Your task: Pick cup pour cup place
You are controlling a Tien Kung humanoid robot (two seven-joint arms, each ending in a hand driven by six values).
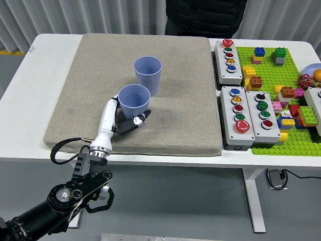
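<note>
Fingers of the left robot hand wrap around the nearer blue ribbed cup, clamped on its lower body, with the dark thumb tip showing at the cup's right side. That cup stands upright on the grey felt mat, its mouth open to the camera. A second blue cup of the same kind stands upright just behind and slightly right of it, close enough that their outlines overlap in the head view; whether they touch cannot be told. The left arm comes in from the lower left corner, its white forearm lying over the mat's near edge. The mat covers most of the white bench. To its right sit three grey button boxes with coloured push buttons, and beyond them a green building-block baseplate carrying assorted coloured bricks. A person in dark clothing stands at the far side of the bench, only the torso visible.
</note>
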